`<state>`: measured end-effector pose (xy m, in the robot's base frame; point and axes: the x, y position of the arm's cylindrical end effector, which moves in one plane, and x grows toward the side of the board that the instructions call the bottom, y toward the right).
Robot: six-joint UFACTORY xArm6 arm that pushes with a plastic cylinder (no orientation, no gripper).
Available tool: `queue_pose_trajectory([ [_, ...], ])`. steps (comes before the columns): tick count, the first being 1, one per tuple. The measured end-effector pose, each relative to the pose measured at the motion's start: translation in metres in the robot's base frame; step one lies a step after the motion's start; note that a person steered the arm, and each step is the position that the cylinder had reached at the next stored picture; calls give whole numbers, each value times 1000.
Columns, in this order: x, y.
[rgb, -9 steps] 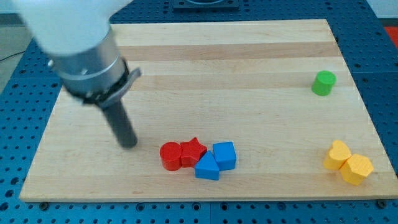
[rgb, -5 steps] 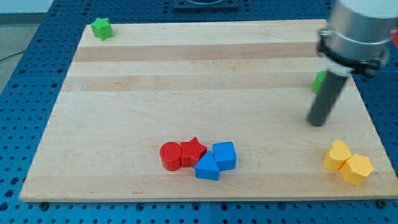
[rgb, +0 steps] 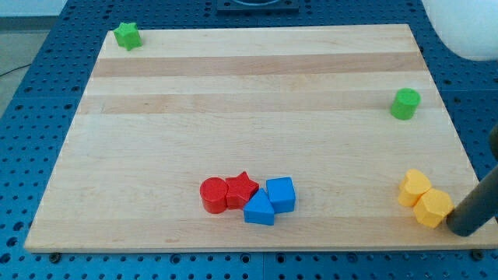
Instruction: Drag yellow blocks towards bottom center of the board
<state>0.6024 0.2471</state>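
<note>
Two yellow blocks sit touching at the board's bottom right: a heart-like yellow block (rgb: 413, 187) and a hexagonal yellow block (rgb: 433, 208) just below and right of it. My tip (rgb: 462, 231) is at the view's bottom right edge, right against the lower right side of the hexagonal yellow block. The dark rod rises up and to the right out of view.
A red cylinder (rgb: 212, 194), red star (rgb: 241, 190), blue triangle (rgb: 259, 209) and blue cube (rgb: 281, 194) cluster at bottom centre. A green cylinder (rgb: 405, 103) stands at the right, a green star (rgb: 127, 35) at the top left corner.
My tip moved from left of the board, across to beside the green cylinder, then down to the bottom right. The two yellow blocks have shifted slightly to the left.
</note>
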Motion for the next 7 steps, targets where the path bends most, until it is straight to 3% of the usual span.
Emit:
queue_pose_trajectory([
  [2, -14, -20],
  [4, -53, -32],
  [6, -60, -64],
  [7, -51, -49],
])
